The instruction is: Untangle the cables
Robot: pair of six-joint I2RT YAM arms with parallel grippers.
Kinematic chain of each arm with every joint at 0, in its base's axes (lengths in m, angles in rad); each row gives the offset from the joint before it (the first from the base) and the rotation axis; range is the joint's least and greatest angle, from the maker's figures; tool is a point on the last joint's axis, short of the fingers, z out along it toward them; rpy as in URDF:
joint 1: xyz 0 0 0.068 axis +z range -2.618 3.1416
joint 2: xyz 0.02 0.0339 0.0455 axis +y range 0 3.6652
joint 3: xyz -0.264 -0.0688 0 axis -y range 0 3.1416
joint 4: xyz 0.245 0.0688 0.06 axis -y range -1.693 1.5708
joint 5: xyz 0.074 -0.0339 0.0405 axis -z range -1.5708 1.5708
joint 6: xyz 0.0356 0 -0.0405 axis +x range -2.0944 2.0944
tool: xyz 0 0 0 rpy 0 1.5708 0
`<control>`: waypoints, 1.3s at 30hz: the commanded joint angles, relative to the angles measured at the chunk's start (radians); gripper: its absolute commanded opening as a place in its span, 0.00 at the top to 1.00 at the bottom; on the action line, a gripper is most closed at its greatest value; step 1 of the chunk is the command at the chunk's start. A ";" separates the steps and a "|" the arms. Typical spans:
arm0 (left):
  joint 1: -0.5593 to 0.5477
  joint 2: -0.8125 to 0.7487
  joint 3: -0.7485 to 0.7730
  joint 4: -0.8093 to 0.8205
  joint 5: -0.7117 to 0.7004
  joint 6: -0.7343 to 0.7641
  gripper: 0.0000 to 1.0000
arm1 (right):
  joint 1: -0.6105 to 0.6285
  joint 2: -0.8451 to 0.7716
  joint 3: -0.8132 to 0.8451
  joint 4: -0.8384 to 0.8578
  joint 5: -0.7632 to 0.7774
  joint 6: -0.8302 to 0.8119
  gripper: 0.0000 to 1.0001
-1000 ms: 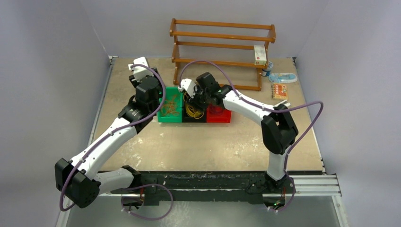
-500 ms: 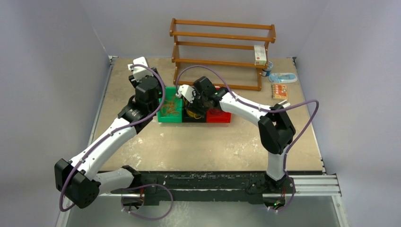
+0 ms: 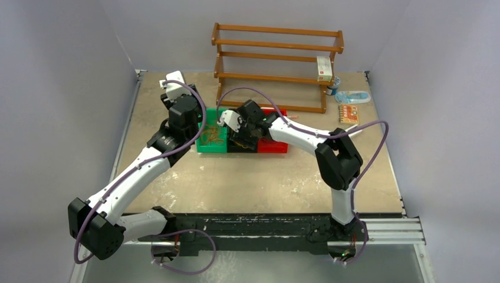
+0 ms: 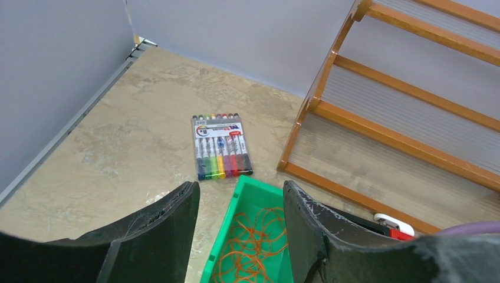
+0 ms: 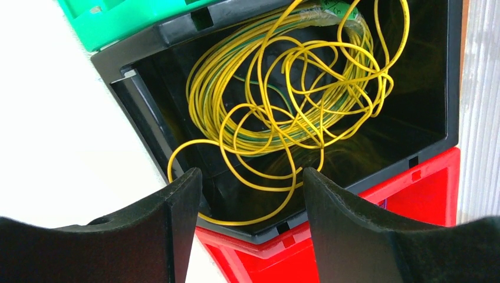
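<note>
While the left gripper (image 4: 239, 194) and right gripper (image 5: 252, 177) stand spread and empty, the right hovers over tangled thin yellow wire loops (image 5: 289, 88); next probably means pinching one strand.

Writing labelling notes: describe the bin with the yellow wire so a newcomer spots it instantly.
In front of the wooden rack at the back, a green bin, a black bin and a red bin sit in a row. Take the middle, black one: it alone holds a tangle of yellow wire.
</note>
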 commanded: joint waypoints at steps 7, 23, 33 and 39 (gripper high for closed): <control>0.005 -0.032 -0.003 0.042 0.010 0.027 0.46 | 0.007 0.046 0.069 0.065 0.184 0.058 0.34; 0.005 -0.040 -0.012 0.046 0.001 0.036 0.46 | 0.006 0.106 0.138 0.203 0.147 0.179 0.71; 0.005 -0.036 -0.015 0.045 0.004 0.034 0.46 | 0.005 0.159 0.134 0.219 0.096 0.233 0.83; 0.005 -0.032 -0.017 0.045 0.011 0.030 0.46 | 0.001 0.167 0.120 0.227 0.097 0.241 0.90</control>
